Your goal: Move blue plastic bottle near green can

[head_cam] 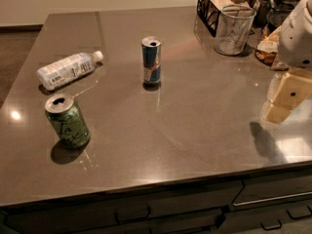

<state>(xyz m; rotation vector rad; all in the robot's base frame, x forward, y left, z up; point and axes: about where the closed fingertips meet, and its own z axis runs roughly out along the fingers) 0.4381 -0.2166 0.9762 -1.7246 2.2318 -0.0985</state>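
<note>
The blue plastic bottle (68, 70) lies on its side at the left of the dark countertop, white cap pointing right. The green can (67, 120) stands upright in front of it, a short gap between them. My gripper (285, 97) hangs at the right edge of the view, above the counter, far from both things. It holds nothing that I can see.
A slim blue-and-silver can (151, 62) stands upright mid-counter. A wire mesh cup (234, 29) and a black wire basket (210, 9) stand at the back right with other items. The counter's front edge (146, 185) runs above drawers.
</note>
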